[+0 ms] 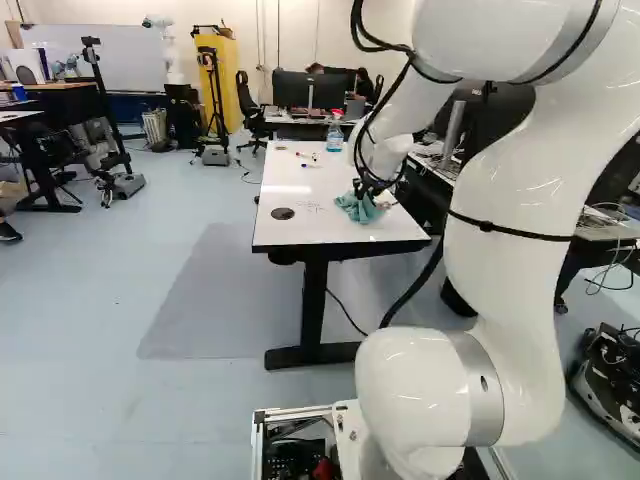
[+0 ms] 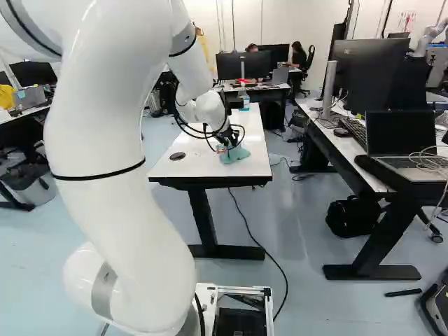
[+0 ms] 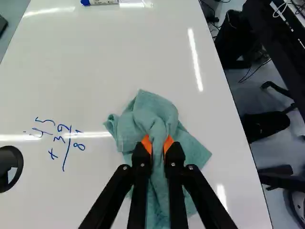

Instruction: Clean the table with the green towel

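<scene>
Towel [image 3: 147,112] — crumpled on the white table [image 1: 315,232]. Gripper [image 1: 364,189] pinches a fold of it between orange pads [image 3: 147,144], fingers narrowly parted by the cloth. Blue writing [image 3: 62,138] sits beside the towel, clear of it; farther out — a marker [image 3: 102,2], and a bottle [image 1: 334,137] at the table's far end.

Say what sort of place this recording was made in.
Most likely a robotics lab with office desks: another robot stands at the right edge of the right base view, monitors sit on desks, and there is a whiteboard at the back.
</scene>
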You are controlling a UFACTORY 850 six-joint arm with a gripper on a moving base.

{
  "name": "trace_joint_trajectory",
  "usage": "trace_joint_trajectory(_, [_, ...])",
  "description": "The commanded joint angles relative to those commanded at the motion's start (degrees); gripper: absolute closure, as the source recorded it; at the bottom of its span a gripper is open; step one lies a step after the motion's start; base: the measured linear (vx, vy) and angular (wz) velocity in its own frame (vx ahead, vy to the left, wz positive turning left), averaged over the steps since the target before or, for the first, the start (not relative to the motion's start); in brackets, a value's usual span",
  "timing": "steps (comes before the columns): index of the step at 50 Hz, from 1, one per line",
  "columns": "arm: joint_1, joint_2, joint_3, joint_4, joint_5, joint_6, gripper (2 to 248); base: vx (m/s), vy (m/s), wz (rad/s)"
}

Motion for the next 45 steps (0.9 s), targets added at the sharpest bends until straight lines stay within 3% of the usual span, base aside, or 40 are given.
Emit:
trace_joint_trajectory(17, [0.15, 2.94, 0.79, 0.00, -5.22, 0.00, 204, 0.000, 0.000, 0.000])
trace_joint_trajectory(45, [0.51, 8.26, 2.27, 0.00, -18.73, 0.00, 204, 0.000, 0.000, 0.000])
